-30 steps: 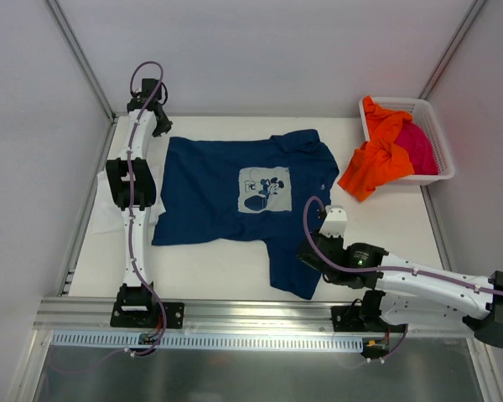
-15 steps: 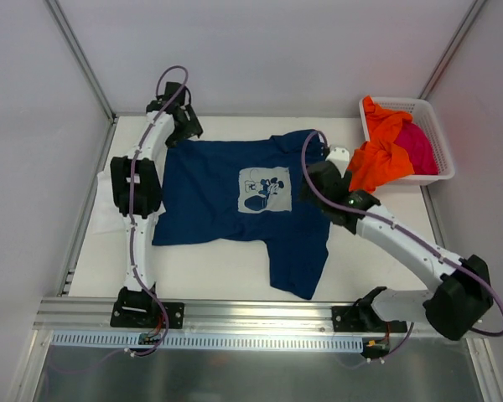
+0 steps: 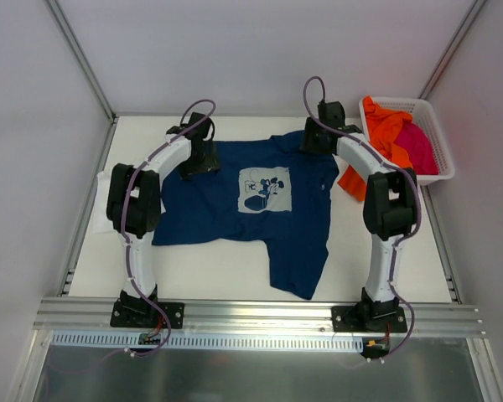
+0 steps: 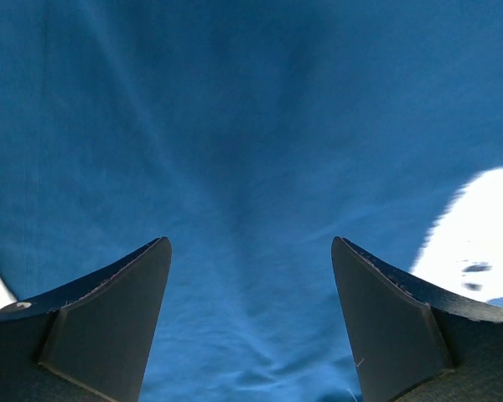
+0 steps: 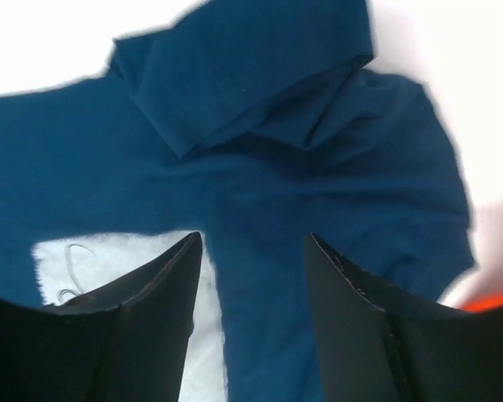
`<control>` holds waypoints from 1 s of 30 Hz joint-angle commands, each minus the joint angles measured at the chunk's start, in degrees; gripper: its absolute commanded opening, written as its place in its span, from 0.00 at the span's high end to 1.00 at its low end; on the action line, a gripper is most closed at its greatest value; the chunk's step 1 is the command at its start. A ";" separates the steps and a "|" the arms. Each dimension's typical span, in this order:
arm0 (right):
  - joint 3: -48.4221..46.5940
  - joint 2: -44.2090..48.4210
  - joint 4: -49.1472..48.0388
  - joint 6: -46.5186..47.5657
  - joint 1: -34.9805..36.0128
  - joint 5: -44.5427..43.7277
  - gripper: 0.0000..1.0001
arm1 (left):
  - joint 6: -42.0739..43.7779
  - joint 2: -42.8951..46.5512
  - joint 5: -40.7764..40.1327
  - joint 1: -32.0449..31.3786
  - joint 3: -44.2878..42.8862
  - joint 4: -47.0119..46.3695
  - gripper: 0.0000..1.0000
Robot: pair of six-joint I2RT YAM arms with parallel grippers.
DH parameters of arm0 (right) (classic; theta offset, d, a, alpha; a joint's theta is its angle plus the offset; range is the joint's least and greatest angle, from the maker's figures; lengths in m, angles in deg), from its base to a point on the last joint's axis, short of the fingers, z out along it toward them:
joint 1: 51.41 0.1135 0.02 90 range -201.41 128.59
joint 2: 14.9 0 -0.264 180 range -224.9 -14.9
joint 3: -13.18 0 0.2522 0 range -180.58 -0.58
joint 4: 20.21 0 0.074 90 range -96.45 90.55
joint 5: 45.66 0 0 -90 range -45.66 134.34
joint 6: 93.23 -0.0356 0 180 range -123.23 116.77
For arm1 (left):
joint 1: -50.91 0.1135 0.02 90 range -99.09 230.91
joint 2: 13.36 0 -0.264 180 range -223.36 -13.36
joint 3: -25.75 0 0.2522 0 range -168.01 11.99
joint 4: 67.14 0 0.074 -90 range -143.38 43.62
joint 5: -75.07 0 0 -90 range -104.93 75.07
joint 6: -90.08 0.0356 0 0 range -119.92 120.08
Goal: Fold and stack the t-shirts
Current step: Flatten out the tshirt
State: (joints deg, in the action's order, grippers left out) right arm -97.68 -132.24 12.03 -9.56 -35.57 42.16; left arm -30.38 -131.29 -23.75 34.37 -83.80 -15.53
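Left end effector (image 4: 250, 241) over navy t-shirt (image 3: 210, 205), white table (image 3: 226, 272).

Before me the navy t-shirt (image 3: 226, 197) lies spread face up on the tabletop (image 3: 218, 268), wrinkled, its pale square print (image 3: 264, 191) showing. A flap (image 5: 251, 75) at its far right is folded over, and one lower corner trails toward the near edge. The white t-shirt (image 3: 101, 209) lies at my left edge. The orange t-shirt (image 3: 384, 134) spills over the basket (image 3: 440, 155) rim, with the magenta t-shirt (image 3: 419, 144) bunched inside.
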 commanded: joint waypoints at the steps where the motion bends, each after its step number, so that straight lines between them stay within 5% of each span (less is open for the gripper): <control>1: -8.25 -4.90 5.07 0.61 -0.45 6.39 0.46 | -0.48 5.25 -1.20 -1.92 4.28 -1.37 0.22; 15: -12.94 -10.72 10.08 2.20 -1.86 2.53 0.50 | -0.66 2.09 -1.20 -8.42 6.31 -2.60 0.23; 23: 0.57 -0.90 12.46 1.23 -1.86 3.23 0.79 | -1.80 3.93 -3.31 -9.65 11.41 -2.69 0.29; 26: 7.61 3.41 10.79 0.88 -1.42 3.67 0.80 | -1.62 4.02 -3.84 -9.74 11.94 -2.78 0.40; 30: 12.89 6.24 11.22 1.05 -0.11 3.50 0.83 | -1.45 3.32 -3.66 -9.66 12.03 -2.78 0.92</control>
State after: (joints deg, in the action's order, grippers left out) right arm -86.29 -131.52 23.28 -8.31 -36.91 45.31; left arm -32.11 -129.83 -26.04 25.35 -72.26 -19.16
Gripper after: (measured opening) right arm 0.186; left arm 0.193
